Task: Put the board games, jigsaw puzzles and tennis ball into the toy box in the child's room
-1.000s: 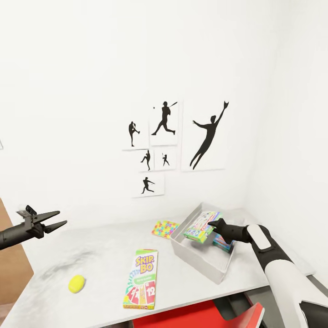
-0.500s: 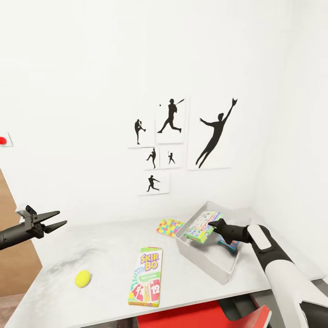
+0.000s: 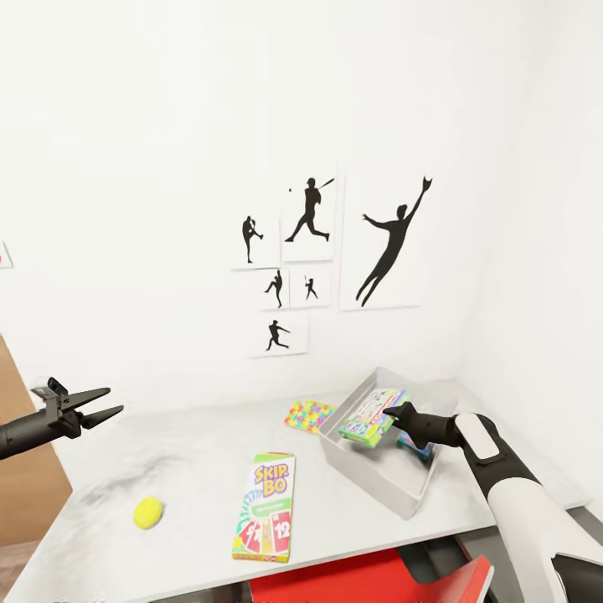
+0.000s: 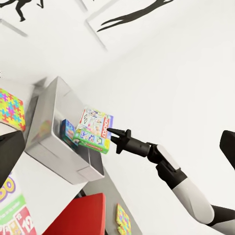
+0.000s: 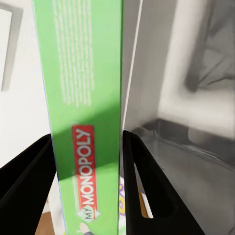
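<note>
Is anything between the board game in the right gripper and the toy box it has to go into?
Nothing visible blocks it. The right gripper holds the board game tilted above the toy box, whose top is open. Another colourful box already lies inside toward the far side, leaving bare floor beside it.

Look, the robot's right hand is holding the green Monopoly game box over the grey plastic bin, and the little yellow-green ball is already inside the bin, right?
Not quite. The little yellow-green ball is still on the pale grey table top, left of the Skip-Bo box, as the head view shows. The right hand does hold the green Monopoly game box over the grey plastic bin.
</note>
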`<state>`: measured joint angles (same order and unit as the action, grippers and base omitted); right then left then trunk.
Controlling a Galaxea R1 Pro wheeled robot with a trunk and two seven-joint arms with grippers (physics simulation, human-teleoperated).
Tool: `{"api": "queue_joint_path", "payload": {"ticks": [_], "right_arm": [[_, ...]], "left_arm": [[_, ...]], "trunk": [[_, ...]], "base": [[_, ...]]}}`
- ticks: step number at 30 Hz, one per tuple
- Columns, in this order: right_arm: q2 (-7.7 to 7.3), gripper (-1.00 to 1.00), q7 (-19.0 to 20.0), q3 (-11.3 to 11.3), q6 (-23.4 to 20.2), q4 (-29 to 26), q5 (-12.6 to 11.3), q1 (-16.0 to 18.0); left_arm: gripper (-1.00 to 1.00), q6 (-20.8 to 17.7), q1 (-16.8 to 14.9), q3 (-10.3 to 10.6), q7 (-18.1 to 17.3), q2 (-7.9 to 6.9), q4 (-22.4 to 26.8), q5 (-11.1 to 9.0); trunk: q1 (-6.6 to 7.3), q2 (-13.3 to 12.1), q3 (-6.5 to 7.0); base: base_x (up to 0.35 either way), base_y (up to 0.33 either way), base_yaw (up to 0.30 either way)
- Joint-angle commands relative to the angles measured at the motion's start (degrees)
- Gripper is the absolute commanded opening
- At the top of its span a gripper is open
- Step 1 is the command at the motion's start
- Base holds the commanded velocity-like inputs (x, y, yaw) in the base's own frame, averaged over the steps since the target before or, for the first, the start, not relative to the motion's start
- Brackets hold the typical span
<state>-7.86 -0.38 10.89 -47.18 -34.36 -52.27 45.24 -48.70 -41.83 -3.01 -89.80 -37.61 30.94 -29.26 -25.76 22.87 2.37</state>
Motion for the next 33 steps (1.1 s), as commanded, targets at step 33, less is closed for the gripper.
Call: {"api": "queue_joint_path", "payload": {"ticks": [33], "right_arm": [[-1.10, -1.00, 0.03, 0.26, -0.11, -0.01, -0.29, 0.02]], "left_arm": [[1.00, -0.60, -0.01, 0.02, -0.20, -0.09, -0.01, 0.05]], "trunk": [[-0.02, 0.05, -1.67]], "base": [[0.000, 0.000, 0.021]]}}
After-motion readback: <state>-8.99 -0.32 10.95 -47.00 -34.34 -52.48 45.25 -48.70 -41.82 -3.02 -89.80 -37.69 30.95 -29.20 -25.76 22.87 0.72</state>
